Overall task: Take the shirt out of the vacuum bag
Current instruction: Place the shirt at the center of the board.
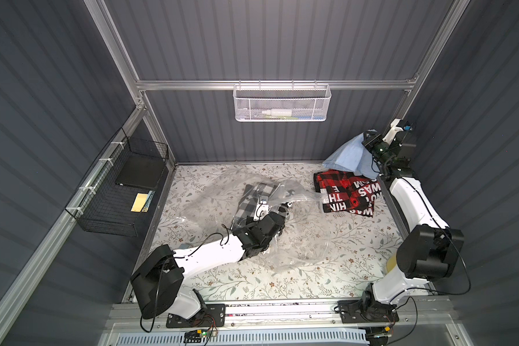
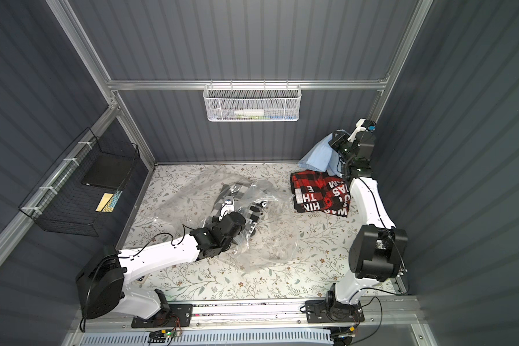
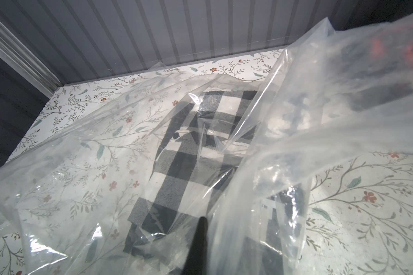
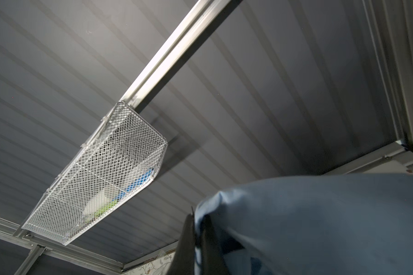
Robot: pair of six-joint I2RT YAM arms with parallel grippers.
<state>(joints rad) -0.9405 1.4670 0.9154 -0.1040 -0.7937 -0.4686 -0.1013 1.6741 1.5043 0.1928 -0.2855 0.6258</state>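
My right gripper (image 4: 198, 228) is clamped on a fold of the blue shirt (image 1: 348, 155), which hangs clear of the vacuum bag (image 1: 216, 191) at the far right corner, above the red plaid shirt (image 1: 345, 191) lying on the table (image 1: 342, 254). My left gripper (image 3: 199, 228) is closed too, and it looks pinched on the bag's film, which drapes up around it mid-table. A checked shirt (image 3: 188, 152) lies inside the bag. I judge this as the set-down stage for the blue one: next I need to lower it onto the plaid pile and let go, then return for the checked shirt while the left holds the plastic. The surface is a floral-print cover, and ribbed grey walls carry a white mesh basket (image 1: 282, 103) and a black wire basket (image 1: 117, 191)
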